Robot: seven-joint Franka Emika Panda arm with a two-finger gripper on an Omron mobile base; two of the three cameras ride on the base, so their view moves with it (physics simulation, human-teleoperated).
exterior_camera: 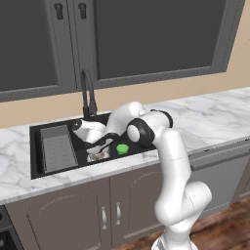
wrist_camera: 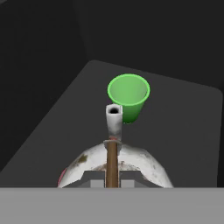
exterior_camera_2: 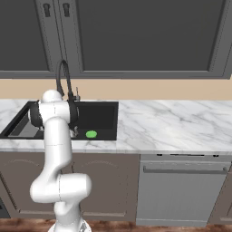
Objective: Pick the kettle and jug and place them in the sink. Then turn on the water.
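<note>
Clamping the kettle (wrist_camera: 114, 164) handle, gripper (wrist_camera: 112, 181) low in sink (exterior_camera: 35, 146), green cup (wrist_camera: 128, 97) just beyond spout

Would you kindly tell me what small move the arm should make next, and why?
Probably open the end effector and lift away: it is shut on the kettle handle, and the kettle already sits low inside the sink, beside the green cup.

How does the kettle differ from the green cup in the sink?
The kettle is silver-white metal, rounded, with a spout and a thin handle; the cup is plain bright green with no handle. The kettle is closed on top; the cup stands open-mouthed. The kettle looks larger. Both are inside the black sink.
</note>
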